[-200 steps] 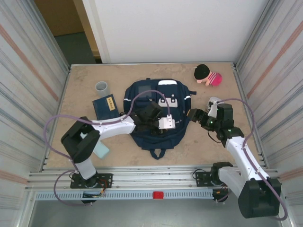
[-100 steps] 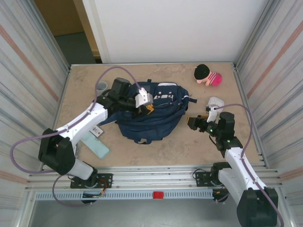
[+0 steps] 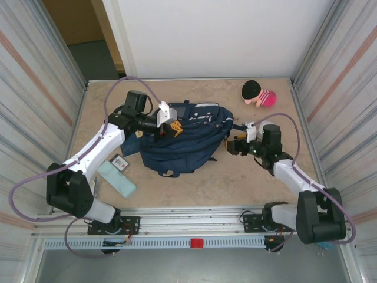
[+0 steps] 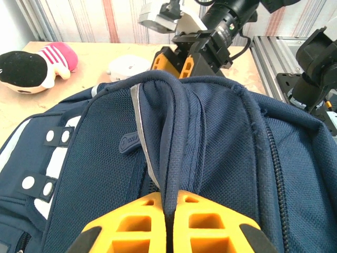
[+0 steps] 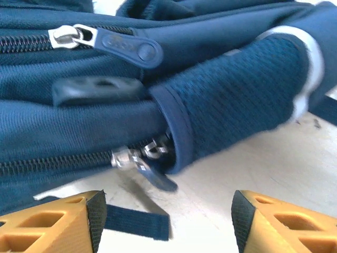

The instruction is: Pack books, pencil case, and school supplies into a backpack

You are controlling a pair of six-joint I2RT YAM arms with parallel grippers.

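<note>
The navy backpack (image 3: 188,141) lies in the middle of the table. My left gripper (image 3: 171,127) is shut on the fabric edge of its opening, pinched between the orange fingers (image 4: 131,224). At the bag's right side my right gripper (image 3: 234,145) is open, low over the table. A zipper pull (image 5: 141,162) and a loose strap end (image 5: 136,221) lie just ahead of its jaws, and neither touches them. The pale teal pencil case (image 3: 116,178) rests at the front left. A small dark flat thing (image 3: 119,162) lies beside it; I cannot tell if it is a book.
A pink and black plush toy (image 3: 258,93) sits at the back right, also visible as the plush toy (image 4: 34,59). A small white object (image 4: 129,66) lies beyond the bag near the right arm. Metal walls close both sides; a rail runs along the front edge.
My left arm has swung back and left, pulling the backpack up by the edge of its opening. The right gripper has moved in to the bag's right side and its jaws have narrowed.
</note>
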